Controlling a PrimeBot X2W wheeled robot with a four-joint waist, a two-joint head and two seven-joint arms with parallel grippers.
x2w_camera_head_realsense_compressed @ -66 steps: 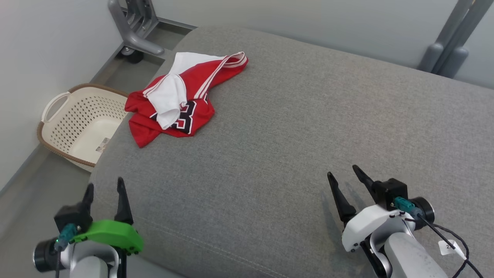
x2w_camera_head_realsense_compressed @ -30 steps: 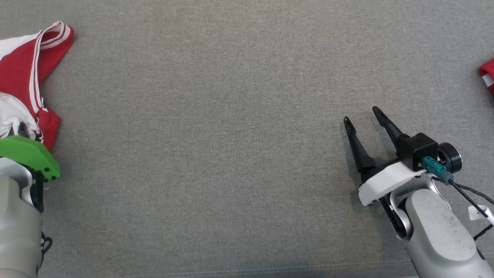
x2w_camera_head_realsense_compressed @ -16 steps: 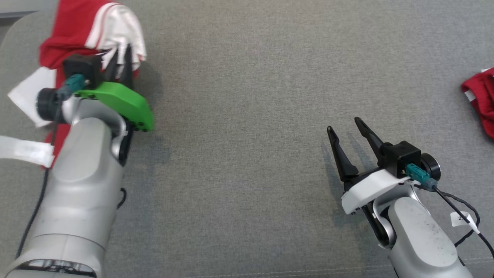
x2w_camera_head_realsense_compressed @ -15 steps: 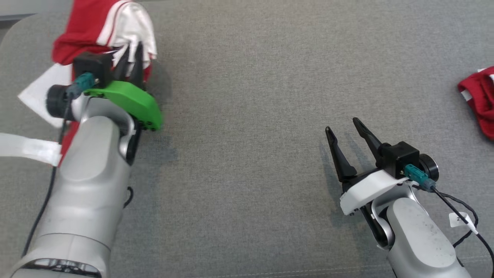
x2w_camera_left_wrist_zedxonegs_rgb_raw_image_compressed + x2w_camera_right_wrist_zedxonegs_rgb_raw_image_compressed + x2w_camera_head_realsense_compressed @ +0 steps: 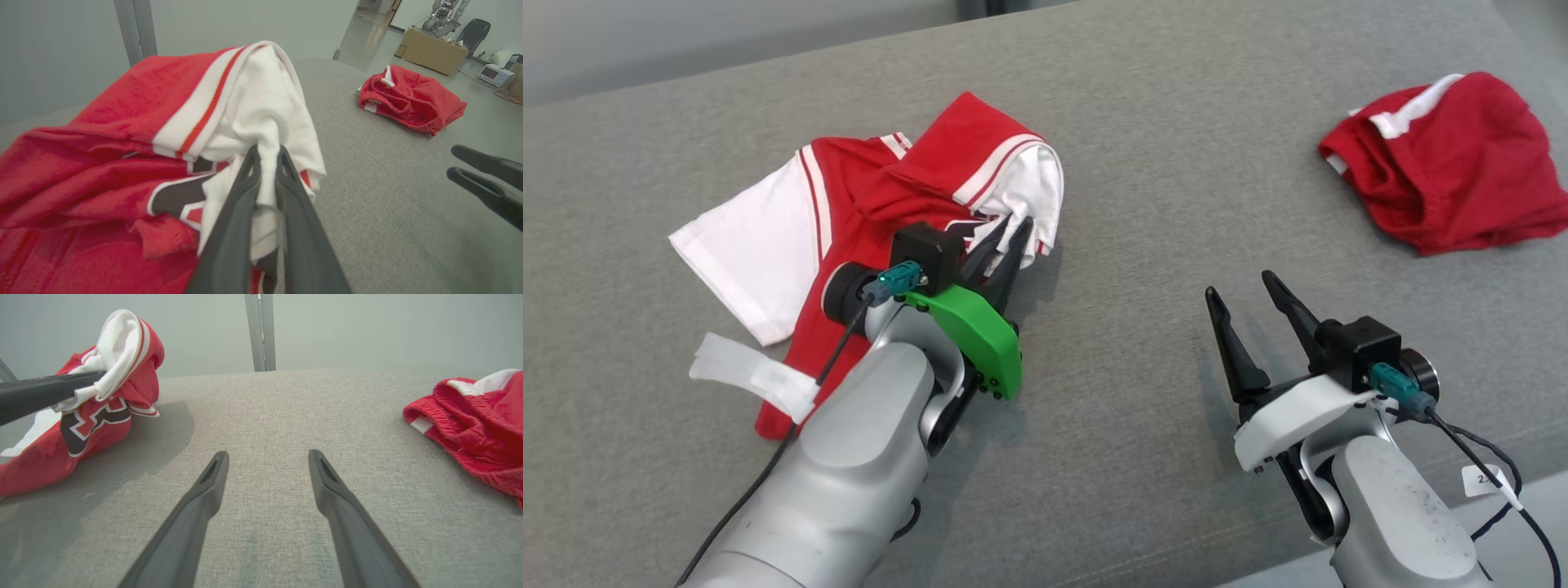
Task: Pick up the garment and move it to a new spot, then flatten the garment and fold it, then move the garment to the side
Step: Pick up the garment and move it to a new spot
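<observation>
The left pincer (image 5: pixel 1017 227) is now closed on a white fold of the red and white jersey (image 5: pixel 866 204). In the left wrist view the cloth is pressed between the two dark fingers (image 5: pixel 245 192), with almost no gap. A little more than two seconds ago this pincer was open and empty, and the jersey lay untouched at the far left corner of the grey cushion (image 5: pixel 1160 163).

The held part is lifted, and the rest of the jersey trails on the cushion behind it. Compared with half a second ago, the jersey appears nearer to the red shorts (image 5: pixel 1445 196). The head camera has also turned, so I cannot say how much of this shift is real.

The right pincer (image 5: pixel 1240 286) has not changed. It is wide open, holds nothing, and hovers low over the bare cushion between the jersey and the shorts.

I judge that the pick-up is done and the move to a new spot is in progress. Flattening and folding are not yet started. With only one fold held, the jersey will probably arrive bunched.
</observation>
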